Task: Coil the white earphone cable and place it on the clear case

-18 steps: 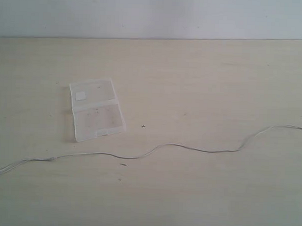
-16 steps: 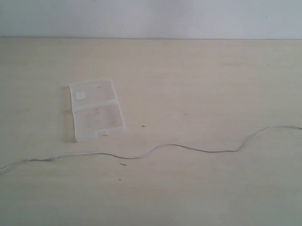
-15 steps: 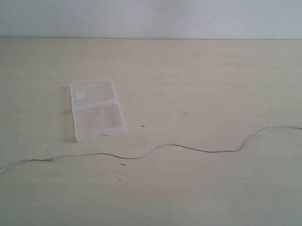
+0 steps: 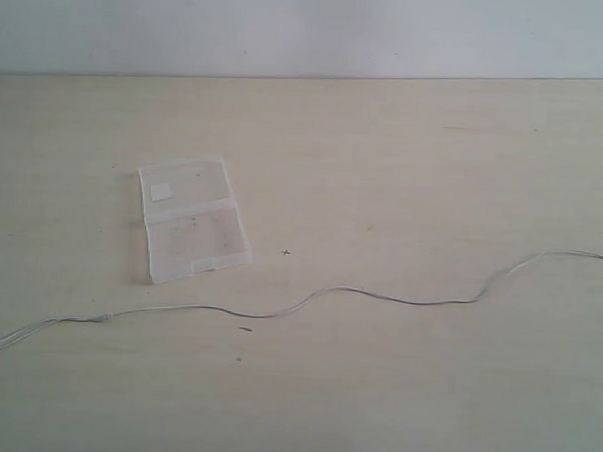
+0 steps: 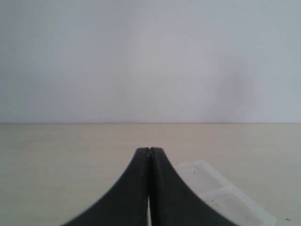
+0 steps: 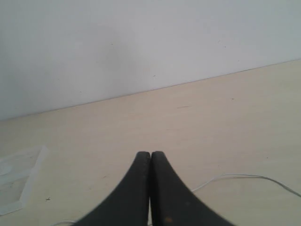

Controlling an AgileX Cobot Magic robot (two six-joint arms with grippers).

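While the left gripper (image 5: 149,151) and right gripper (image 6: 150,154) are pressed together, empty, the cable (image 4: 379,294) lies uncoiled across the lower frame, apart from the case (image 4: 192,219) left of centre. Risk: being thin, it may slip a pinch or drag the case.

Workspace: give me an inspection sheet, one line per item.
Surface: pale wooden table, flat.
Job's things: white earphone cable lies uncoiled in a long wavy line and runs out of the exterior view at both sides; clear case lies flat, apart from it.
Clutter: only small dark specks.
Grippers: left gripper shut, empty; right gripper shut, empty.
Cables: nothing seen apart from the earphone one.
Surroundings: plain white wall.
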